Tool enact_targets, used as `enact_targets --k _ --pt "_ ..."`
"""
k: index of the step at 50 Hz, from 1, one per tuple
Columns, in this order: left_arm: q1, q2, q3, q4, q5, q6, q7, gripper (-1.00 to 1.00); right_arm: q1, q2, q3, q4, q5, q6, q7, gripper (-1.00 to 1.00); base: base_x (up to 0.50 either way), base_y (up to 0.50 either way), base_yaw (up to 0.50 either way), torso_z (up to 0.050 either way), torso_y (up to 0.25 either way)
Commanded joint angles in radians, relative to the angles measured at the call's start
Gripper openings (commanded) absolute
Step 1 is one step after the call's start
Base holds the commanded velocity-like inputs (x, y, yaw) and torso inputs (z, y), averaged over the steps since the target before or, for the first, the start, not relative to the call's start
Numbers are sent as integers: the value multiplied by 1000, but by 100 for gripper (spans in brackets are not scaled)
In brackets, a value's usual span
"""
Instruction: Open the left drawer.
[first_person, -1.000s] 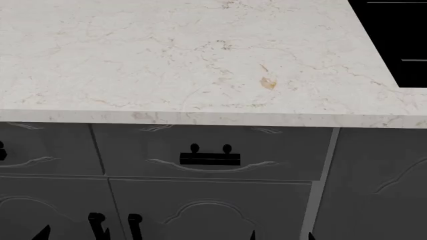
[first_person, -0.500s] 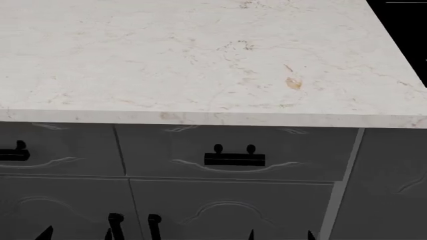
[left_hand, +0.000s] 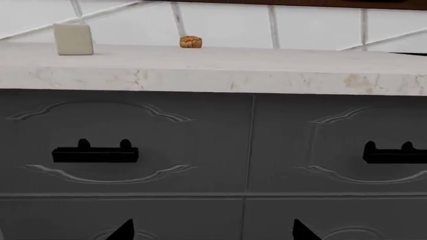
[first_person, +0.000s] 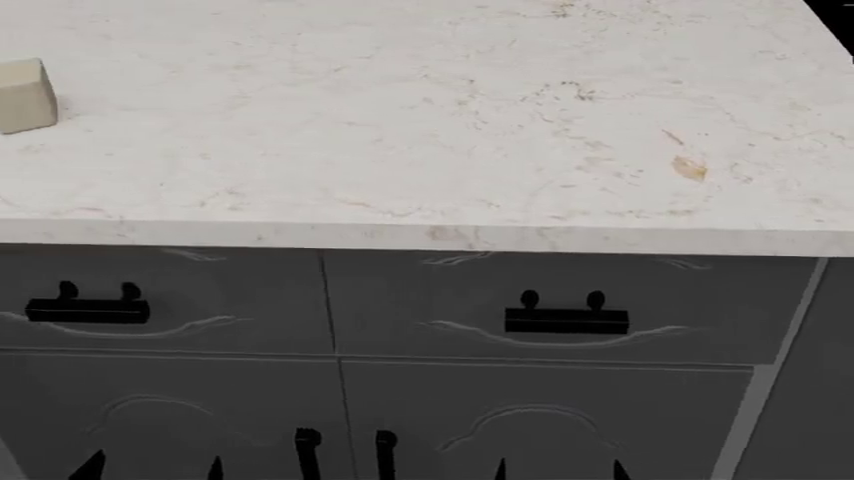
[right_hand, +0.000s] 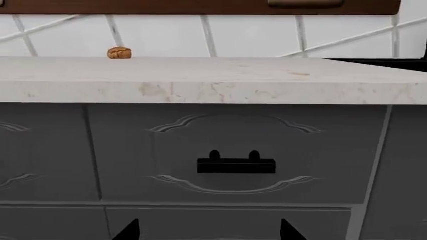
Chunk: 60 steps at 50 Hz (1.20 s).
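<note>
1. Since a second ago the head view has swung leftward: the right drawer front (first_person: 561, 305) has slid from the middle toward the picture's right, and the left drawer (first_person: 160, 300) with its handle (first_person: 87, 311) has come fully into sight, as has a pale block (first_person: 24, 95) on the counter (first_person: 427, 130).
2. Step in hand, as I judge it: the approach. The robot is lining itself up with the left drawer, which sits shut, flush with its neighbour under the counter edge; no pull has begun.
3. Both arms hang low, short of the cabinet. Only dark fingertip points show at the bottom edge of each view: the left gripper (left_hand: 211, 231) and the right gripper (right_hand: 209, 230).
4. Each pair of tips stands well apart with nothing between, so both jaws read as spread and empty.
5. In the left wrist view the left gripper faces the seam between the two drawers, with the handle off to one side and higher than the tips.
6. Next move calls for raising the left gripper and shifting it across to the bar, fingers straddling it between the two posts, then closing and drawing straight back.
7. A small brown lump (left_hand: 191, 42) lies far back on the counter, away from the work.
</note>
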<state>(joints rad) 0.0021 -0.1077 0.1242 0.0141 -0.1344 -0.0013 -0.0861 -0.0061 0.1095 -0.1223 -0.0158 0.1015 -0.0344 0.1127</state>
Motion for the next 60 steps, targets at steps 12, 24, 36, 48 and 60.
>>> enact_targets --k 12,24,36,48,60 --pt "0 -17 13 -3 -35 30 -17 100 6 20 -25 13 15 -12 20 100 0 290 0 0 0" --pt "-1 -28 26 -1 -42 30 -23 100 3 29 -33 -7 23 -1 34 100 0 290 0 0 0" --pt "1 -36 36 -1 -52 37 -28 100 5 33 -37 -1 34 -8 47 100 0 95 0 0 0" --pt "2 -44 45 5 -63 41 -32 100 10 43 -49 8 35 -11 54 100 0 112 0 0 0" --pt "1 -56 67 -5 -32 57 -45 100 11 48 -55 9 44 -7 64 100 0 0 0 0 -9"
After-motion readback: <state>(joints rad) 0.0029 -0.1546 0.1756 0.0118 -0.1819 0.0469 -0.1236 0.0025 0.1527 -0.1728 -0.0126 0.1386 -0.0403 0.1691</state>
